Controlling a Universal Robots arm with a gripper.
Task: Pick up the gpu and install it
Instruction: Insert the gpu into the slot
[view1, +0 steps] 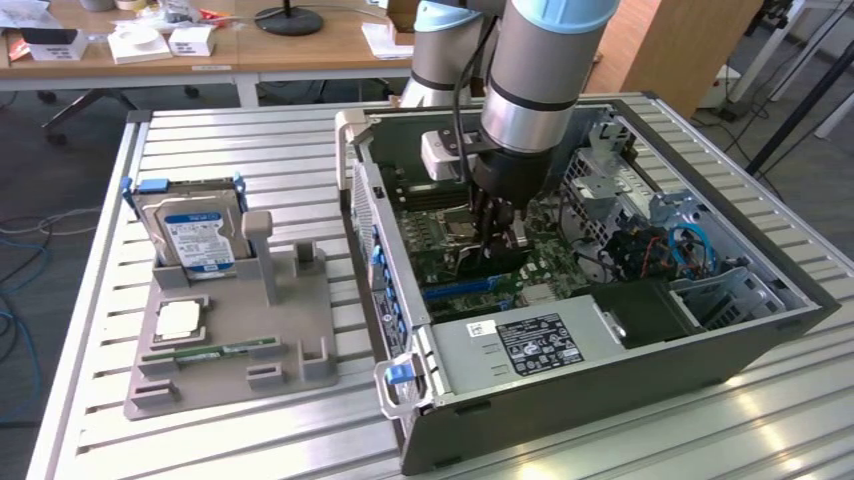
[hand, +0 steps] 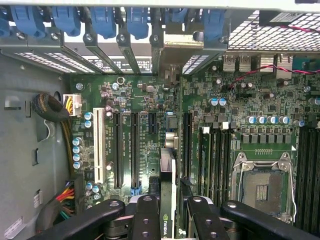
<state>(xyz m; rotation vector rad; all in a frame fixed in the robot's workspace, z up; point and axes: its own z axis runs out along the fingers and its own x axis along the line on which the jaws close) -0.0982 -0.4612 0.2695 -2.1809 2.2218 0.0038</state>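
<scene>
**Card in the tool's grip, down inside the case, not clearly seated**

The arm reaches straight down into the open computer case that lies on its side on the counter. The tool is low over the motherboard. A dark flat card, the gpu, hangs from it on edge.

From the wrist, the tool is closed narrow, with its black fingers pressed on either side of the gpu. The card runs edge-on away from the camera toward the back wall of the case. There a metal bracket meets the row of blue clips. It lines up alongside the long black slots on the motherboard, but I cannot tell whether its lower edge is touching a slot or hovering just above one.

The grey stand is well apart from the case, toward the exterior view's left. It carries the hard drive, a square chip and a green memory stick.

So the pick-up looks done, and the card has been carried into the case and is roughly in line with the slots. Nothing here shows it pushed home, clipped at the bracket or let go.
</scene>
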